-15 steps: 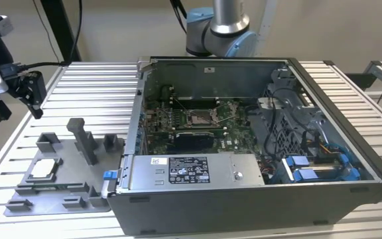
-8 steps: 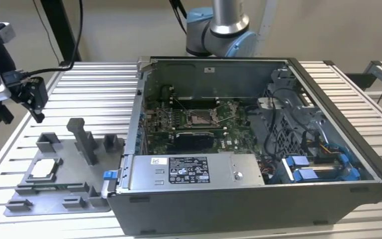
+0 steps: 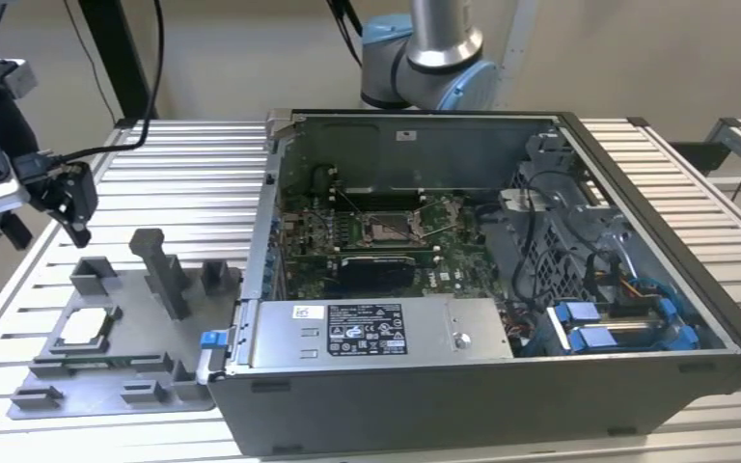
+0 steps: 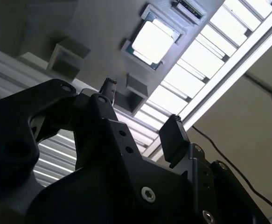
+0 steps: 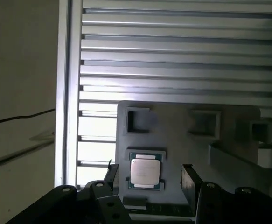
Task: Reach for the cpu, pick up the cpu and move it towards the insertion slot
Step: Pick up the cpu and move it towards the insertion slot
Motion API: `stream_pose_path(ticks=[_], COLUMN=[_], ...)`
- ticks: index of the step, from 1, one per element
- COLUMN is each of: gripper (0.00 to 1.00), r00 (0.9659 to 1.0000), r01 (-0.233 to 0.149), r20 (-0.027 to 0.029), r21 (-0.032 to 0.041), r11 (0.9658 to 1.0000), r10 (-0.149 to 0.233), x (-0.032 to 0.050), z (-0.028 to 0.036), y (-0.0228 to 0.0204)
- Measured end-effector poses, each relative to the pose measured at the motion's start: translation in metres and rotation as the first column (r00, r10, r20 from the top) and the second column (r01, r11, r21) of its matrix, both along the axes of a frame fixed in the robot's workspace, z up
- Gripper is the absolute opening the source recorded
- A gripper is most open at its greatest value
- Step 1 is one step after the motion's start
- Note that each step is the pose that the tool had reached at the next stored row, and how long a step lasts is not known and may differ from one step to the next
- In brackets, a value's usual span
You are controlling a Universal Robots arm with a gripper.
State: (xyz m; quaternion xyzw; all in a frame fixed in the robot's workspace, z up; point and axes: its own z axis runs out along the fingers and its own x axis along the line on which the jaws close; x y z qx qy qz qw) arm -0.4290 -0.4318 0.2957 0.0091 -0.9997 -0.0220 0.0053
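One cpu (image 3: 84,328) lay flat in its pocket on the single grey fixture plate (image 3: 94,394), at the lower left of the exterior view, untouched. One gripper (image 3: 69,214) hung above it near that view's left edge, its two fingers (image 5: 190,179) spread apart with nothing between them. The reach looked partly made; the grasp and the carry were not yet done. One insertion slot (image 3: 390,229) sat near the frame's centre inside the one computer case (image 3: 474,405), well apart from the cpu.
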Motion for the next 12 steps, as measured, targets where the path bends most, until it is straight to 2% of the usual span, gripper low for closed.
stream_pose_path(ticks=[6, 12], gripper=[1.00, 1.00], r00=[1.0000, 1.0000], r01=[0.003, 0.005], r20=[-0.0001, -0.0002], r21=[0.0000, -0.0001], r11=[1.0000, 1.0000], r10=[-0.003, -0.005], x=[-0.0014, -0.0015], z=[-0.0109, -0.0217], y=[-0.0030, -0.0091])
